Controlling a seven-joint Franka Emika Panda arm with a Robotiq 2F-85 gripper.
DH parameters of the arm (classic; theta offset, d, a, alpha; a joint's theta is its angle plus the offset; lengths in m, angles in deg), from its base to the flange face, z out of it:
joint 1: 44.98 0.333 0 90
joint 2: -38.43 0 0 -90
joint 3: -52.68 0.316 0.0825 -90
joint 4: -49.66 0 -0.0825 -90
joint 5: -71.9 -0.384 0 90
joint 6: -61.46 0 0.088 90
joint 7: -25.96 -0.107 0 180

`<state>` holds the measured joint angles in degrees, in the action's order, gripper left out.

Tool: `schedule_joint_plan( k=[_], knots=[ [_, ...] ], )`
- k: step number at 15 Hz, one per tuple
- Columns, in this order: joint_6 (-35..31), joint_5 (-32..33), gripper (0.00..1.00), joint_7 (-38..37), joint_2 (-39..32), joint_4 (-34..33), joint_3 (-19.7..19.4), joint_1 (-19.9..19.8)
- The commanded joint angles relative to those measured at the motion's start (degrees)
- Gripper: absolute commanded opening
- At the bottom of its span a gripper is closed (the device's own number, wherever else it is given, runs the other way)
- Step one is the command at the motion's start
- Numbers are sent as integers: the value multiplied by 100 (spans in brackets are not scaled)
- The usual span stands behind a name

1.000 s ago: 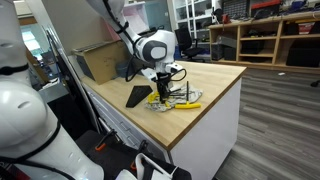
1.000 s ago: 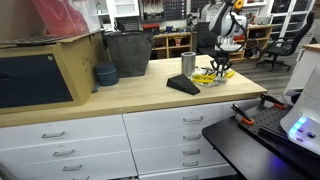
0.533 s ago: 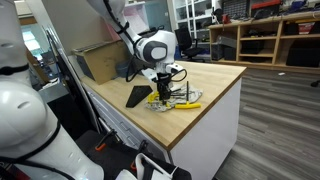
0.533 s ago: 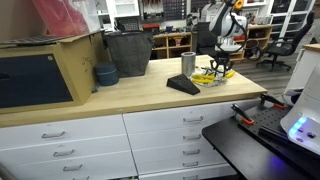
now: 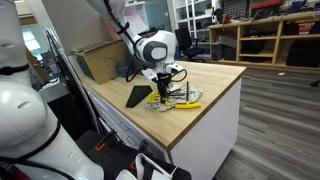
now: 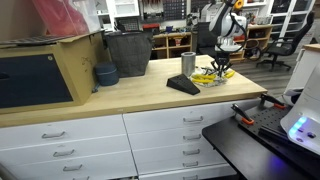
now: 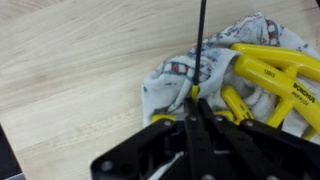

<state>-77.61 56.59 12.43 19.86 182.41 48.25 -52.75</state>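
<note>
Your gripper (image 7: 193,104) hung low over the patterned cloth (image 7: 172,76), its fingers drawn together with no gap showing in the wrist view. The tips sat right at a small yellow part beside the yellow-handled tool (image 7: 272,74). I could not tell whether they pinched that part or only touched it. A thin dark line ran straight up from the tips; what it was, the view did not show.

The tool lay on the crumpled cloth, near the right end of the counter (image 5: 215,85) in the second exterior view, with a dark wedge-shaped object (image 5: 137,96) just beside it and a metal cup (image 6: 188,63) close by.

As I judged it, the tool was stiff and fairly heavy for its size, and its coated handles would give decent grip but roll under a glancing close. Take it across one handle, close to the joint, so it does not swing. The cloth was soft and light, and would bunch or come up with the tool.
</note>
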Motion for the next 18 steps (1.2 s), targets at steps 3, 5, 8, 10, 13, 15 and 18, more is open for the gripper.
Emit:
schedule_joint_plan(
  k=[3,5,8,10,13,15,18],
  knots=[
    [-75,155,2,-22,295,176,-97,129],
    [-245,467,2,-207,628,391,-198,243],
    [-453,992,2,-471,1146,628,-324,382],
    [-559,1390,2,-731,1441,726,-370,427],
    [-587,1830,2,-1024,1856,871,-310,394],
    [-553,1949,2,-1056,1984,932,-242,351],
    [-497,1966,29,-1034,1946,985,-206,297]
  ],
)
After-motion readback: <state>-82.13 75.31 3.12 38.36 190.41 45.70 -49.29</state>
